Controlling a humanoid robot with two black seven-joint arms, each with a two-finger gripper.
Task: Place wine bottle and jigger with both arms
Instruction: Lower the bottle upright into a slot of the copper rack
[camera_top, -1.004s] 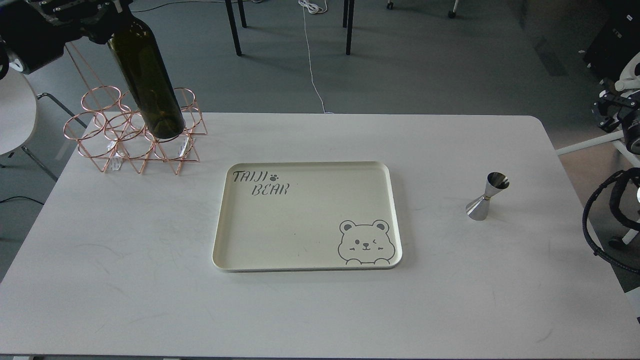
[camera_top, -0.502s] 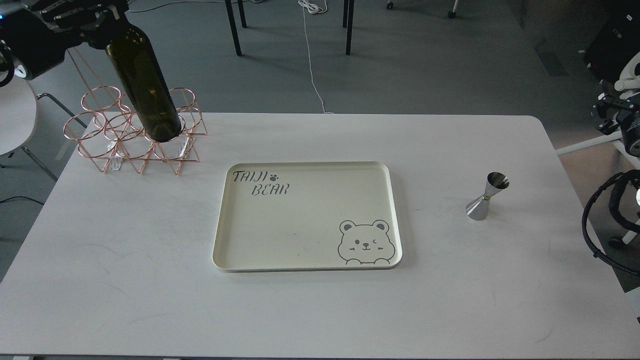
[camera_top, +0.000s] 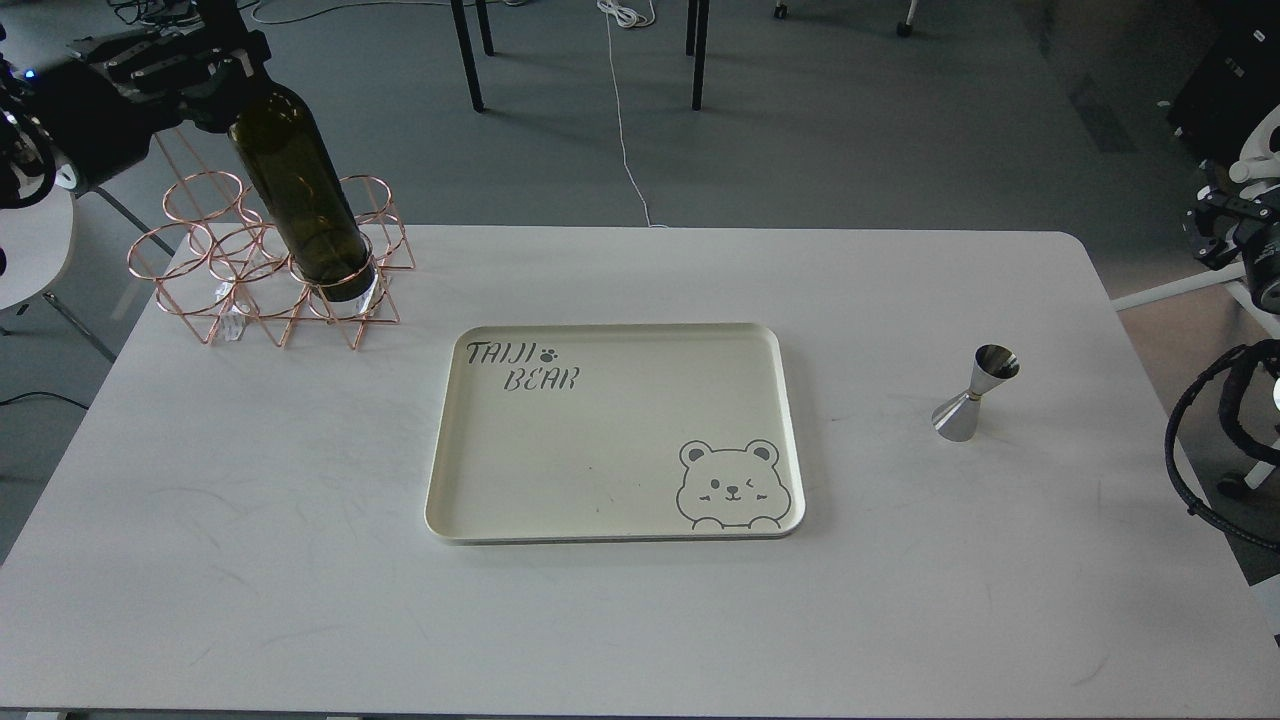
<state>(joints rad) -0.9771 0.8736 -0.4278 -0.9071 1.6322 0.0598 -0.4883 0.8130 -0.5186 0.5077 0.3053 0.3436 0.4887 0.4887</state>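
The wine bottle (camera_top: 298, 190) is dark olive-green and tilts with its top to the left. Its base sits in a front ring of a copper wire rack (camera_top: 240, 270) at the table's far left. My left gripper (camera_top: 205, 75) is shut around the bottle's neck and hides it. The jigger (camera_top: 972, 393) is a small shiny steel double cone standing upright on the table at the right, with nothing touching it. A black part of my right arm (camera_top: 1228, 225) shows at the right edge, well away from the jigger; its fingers cannot be told apart.
A cream tray (camera_top: 600, 450) with a bear drawing and "TAIJI BEAR" lettering lies at the middle of the white table (camera_top: 250, 560). A black cable loop (camera_top: 1205, 450) hangs at the right edge. Chair legs and a white cord are on the floor behind.
My left gripper has come down and a little right with the bottle. The bottle's base has sunk lower into the rack's front ring. The jigger and tray have not moved.
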